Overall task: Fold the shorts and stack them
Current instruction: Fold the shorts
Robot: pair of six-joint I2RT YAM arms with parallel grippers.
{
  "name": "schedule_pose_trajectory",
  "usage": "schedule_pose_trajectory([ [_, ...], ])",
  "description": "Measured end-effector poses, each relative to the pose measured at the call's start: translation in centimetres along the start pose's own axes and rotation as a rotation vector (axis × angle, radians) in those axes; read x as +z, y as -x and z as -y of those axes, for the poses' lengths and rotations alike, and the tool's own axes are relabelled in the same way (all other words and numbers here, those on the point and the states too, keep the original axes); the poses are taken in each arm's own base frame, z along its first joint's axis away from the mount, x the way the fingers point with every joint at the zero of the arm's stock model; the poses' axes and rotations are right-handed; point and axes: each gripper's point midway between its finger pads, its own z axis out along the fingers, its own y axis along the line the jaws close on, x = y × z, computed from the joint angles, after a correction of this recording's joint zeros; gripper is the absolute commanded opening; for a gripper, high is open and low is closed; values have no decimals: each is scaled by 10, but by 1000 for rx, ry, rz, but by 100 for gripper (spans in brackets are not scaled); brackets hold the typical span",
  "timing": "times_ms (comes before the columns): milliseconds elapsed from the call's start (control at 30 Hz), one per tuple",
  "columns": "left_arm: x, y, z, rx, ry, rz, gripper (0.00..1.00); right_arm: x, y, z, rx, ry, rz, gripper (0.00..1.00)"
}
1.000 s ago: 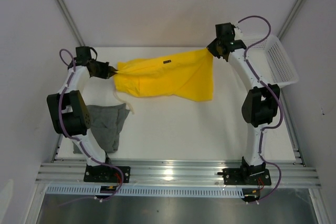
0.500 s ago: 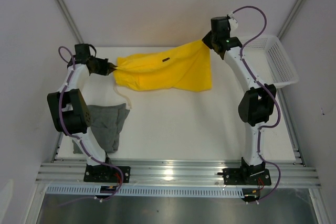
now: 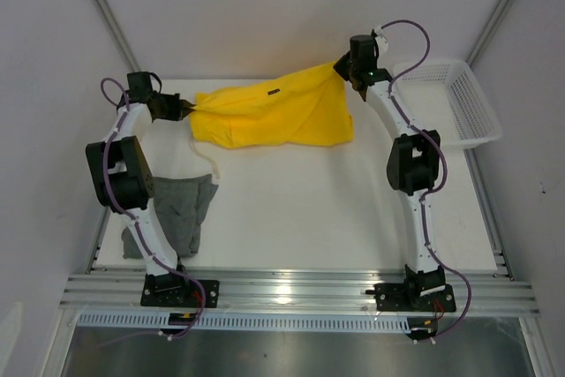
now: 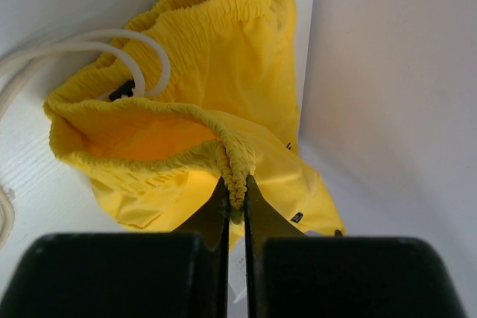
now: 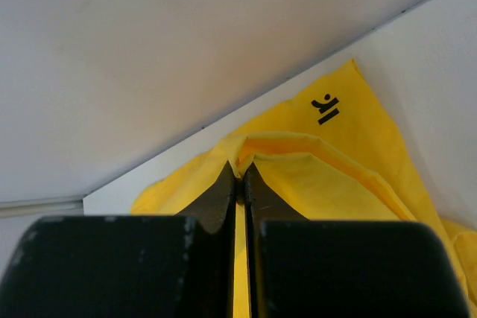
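Since a second ago my right arm has swung further back and inward. It has carried its corner of the bright yellow cloth shorts toward the far edge of the white surface, while the left end has barely shifted. Both pairs of jaws are pinched tight, the left jaws on the gathered waistband and the right jaws on a hem fold, with the shorts stretched between them. I cannot tell whether the lower edge touches down. The plain dark grey cloth shorts lie near-left, partly hidden behind my left arm.

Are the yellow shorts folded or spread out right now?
Partly folded: yellow shorts held stretched between left gripper and right gripper.
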Motion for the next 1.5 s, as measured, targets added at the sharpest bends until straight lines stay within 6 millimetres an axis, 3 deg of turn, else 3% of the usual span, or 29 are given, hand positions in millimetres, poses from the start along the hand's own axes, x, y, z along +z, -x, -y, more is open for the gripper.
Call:
schedule_pose_trajectory([
  [167,22,10,-4,-40,4,-1,0,27,-18,26,26,-23,-20,2],
  [300,40,18,-4,-63,0,1,0,42,-23,31,58,4,-13,1],
  [333,44,19,-5,-67,0,1,3,46,-24,31,70,16,-11,6],
  [400,51,22,-6,-77,-2,2,19,52,-26,32,90,37,-7,27],
  [433,53,23,-6,-80,-5,2,38,55,-26,32,98,45,-3,43],
  [467,57,25,-7,-84,-10,2,48,58,-26,32,105,53,1,51],
  [533,62,28,-6,-86,-26,1,79,63,-24,33,115,71,15,66],
  [633,65,32,-3,-86,-46,8,98,65,-20,29,118,94,34,70],
  [900,46,43,47,20,-145,49,99,61,-10,20,40,134,65,64],
  [1000,36,45,54,76,-146,74,99,45,-15,25,-28,109,15,63],
  [1300,-22,27,39,242,-88,123,99,-20,-27,42,-185,131,-184,66],
  [1500,-42,8,9,291,-45,114,98,-31,-46,102,-212,64,-343,77],
])
